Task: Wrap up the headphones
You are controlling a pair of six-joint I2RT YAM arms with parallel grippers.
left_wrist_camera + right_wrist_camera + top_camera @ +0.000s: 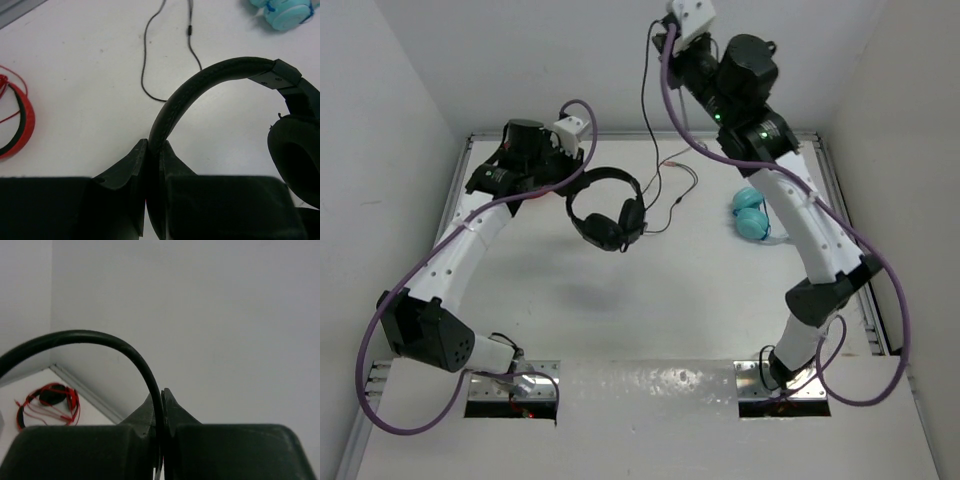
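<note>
The black headphones (605, 212) hang just above the table at mid-back. My left gripper (579, 169) is shut on their headband (200, 82), which is clamped between my fingers in the left wrist view; one ear cup (295, 150) shows at the right. The thin dark cable (644, 100) runs from the headphones up to my right gripper (667, 40), which is raised high near the back wall. In the right wrist view that gripper (162, 399) is shut on the cable (125, 347), which arcs off to the left. More cable (145, 65) lies loose on the table.
Light blue cat-ear headphones (751, 215) lie at the right, beside my right arm, and also show in the left wrist view (285, 12). Red headphones (22, 122) lie at the back left, mostly under my left arm. White walls enclose the table on three sides.
</note>
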